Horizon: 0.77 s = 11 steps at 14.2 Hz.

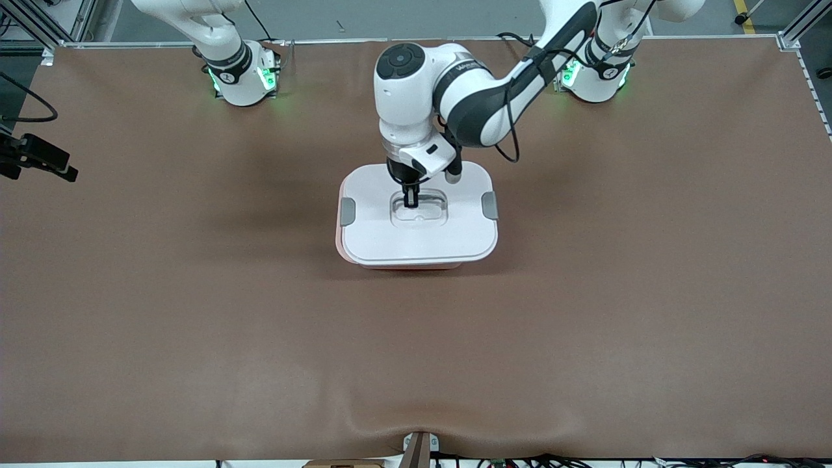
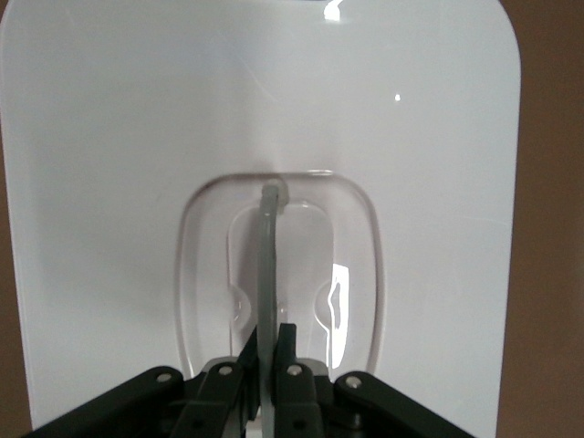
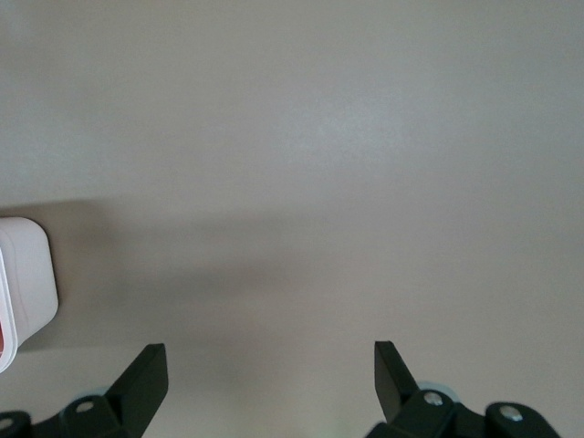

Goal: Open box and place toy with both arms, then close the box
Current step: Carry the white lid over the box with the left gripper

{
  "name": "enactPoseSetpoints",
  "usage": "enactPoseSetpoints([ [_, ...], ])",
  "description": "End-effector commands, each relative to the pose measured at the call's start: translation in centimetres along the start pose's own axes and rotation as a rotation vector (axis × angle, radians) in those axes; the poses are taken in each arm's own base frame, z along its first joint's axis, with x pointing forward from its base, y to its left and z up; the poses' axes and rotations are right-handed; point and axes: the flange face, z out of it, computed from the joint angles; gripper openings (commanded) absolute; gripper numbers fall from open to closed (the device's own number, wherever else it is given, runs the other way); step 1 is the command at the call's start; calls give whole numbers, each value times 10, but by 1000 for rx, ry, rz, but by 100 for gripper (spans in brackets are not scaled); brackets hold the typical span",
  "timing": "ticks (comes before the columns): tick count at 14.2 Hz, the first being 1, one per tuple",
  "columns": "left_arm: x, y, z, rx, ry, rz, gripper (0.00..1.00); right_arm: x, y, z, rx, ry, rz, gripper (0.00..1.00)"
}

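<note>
The box [image 1: 417,221] sits not quite closed at the centre of the front view, on the brown worktop [image 1: 195,292], its white lid [image 1: 416,240] not yet seated and a grey clip [image 1: 348,211] at each end. The left gripper [image 1: 411,200] is down in the lid's recessed middle, jaws clamped on the clear handle [image 2: 267,274]. The right gripper [image 3: 269,365] hangs over bare worktop beside the box, jaws wide and empty.

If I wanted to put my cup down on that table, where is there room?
Nearly everywhere. The brown table is bare from the box down to the camera's edge, and from the box out toward each arm's end. It is crowded only at the box, where the left gripper is shut on the lid's handle, and between box and arm bases. The right gripper waits open over bare table.
</note>
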Motion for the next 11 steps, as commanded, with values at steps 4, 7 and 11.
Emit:
enactPoseSetpoints([
  [4, -6, -1, 15, -12, 17, 34, 0, -2, -10, 0, -6, 5, 1, 100],
  [7, -11, 2, 17, -21, -19, 61, 0, -1, -10, 3, -5, -1, 1, 100],
  [11, -23, -7, 27, -9, -22, 69, 0, -3, -16, 2, -6, -10, -11, 100],
])
